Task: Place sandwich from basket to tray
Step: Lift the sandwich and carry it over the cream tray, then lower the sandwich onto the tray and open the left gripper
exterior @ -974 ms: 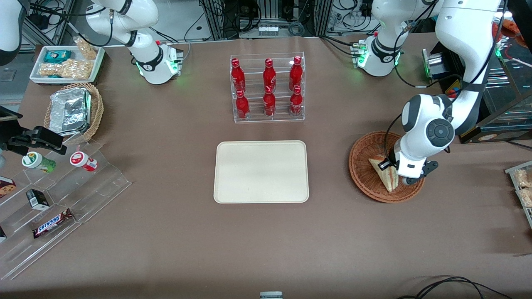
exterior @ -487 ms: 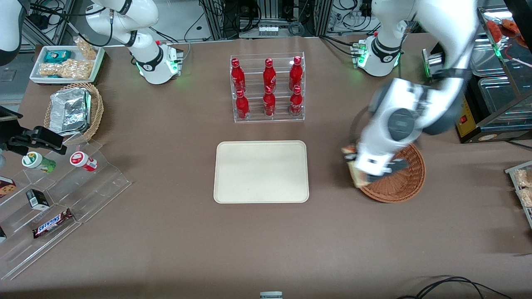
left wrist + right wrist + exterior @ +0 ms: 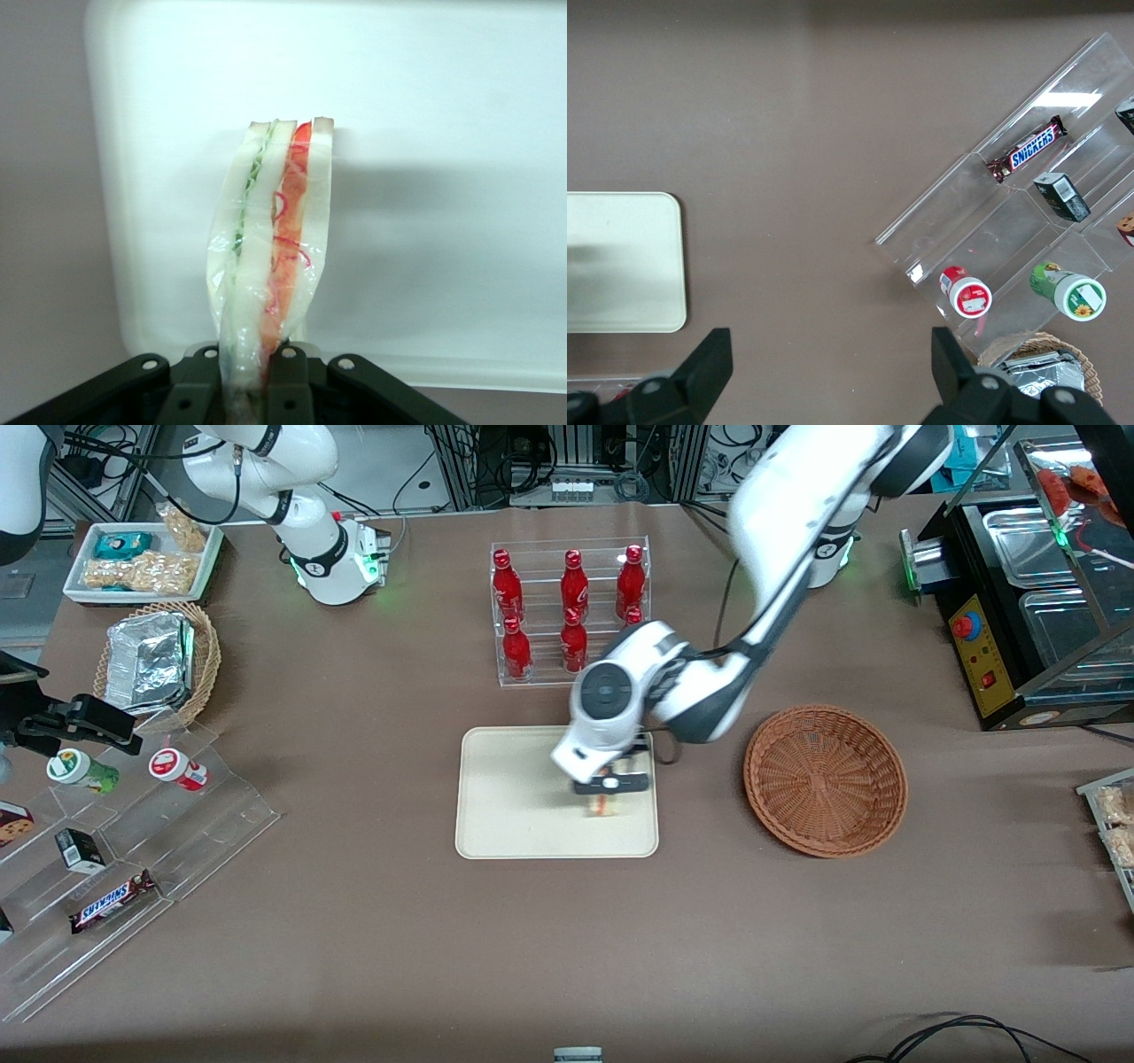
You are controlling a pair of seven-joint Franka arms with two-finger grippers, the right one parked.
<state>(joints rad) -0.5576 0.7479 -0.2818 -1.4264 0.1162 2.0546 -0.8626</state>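
Bottles point(image 3: 571, 613) in their clear rack stand near the tray point(image 3: 505, 815), toward the table's far edge. Gripper point(image 3: 608, 796), fingers clamped on the sandwich point(image 3: 270, 257), has carried it from the basket point(image 3: 826, 779) to above the tray.

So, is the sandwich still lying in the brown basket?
No, the basket is empty; the hand holds the sandwich above the tray.

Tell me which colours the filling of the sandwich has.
Red-orange and pale green between white bread; the sandwich, in the end effector, shows best in the left wrist view.
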